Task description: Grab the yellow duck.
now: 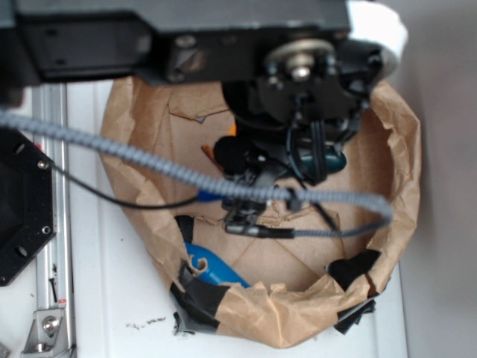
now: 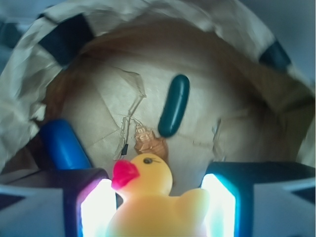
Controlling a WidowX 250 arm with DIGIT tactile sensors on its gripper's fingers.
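Looking down the wrist camera, you had the yellow duck [image 2: 148, 197] nearest of all, sitting between the two lit fingers [image 2: 96, 210] of the gripper [image 2: 158, 210] with its red beak turned to the left. The jaws stood spread on either side of its body; the duck looked close to both pads, though whether either one touched it could not be told from that view. You were, by my reading, at the closing step — the approach looked finished and the squeeze just made. The next move called for a slow, even lift of the rounded body, since a soft round toy might squirt forward out of the pads if pinched off-centre. Just beyond the duck's head lay the tan spiral shell [image 2: 148, 143], and to the left a blue cylinder [image 2: 64, 145] near the wall. Farther on rested a dark teal capsule [image 2: 175, 106], tilted a little, on the floor of the brown paper bowl [image 2: 29, 98]. From the exterior view the arm [image 1: 305, 74] hid all but a small sliver of the duck from you.
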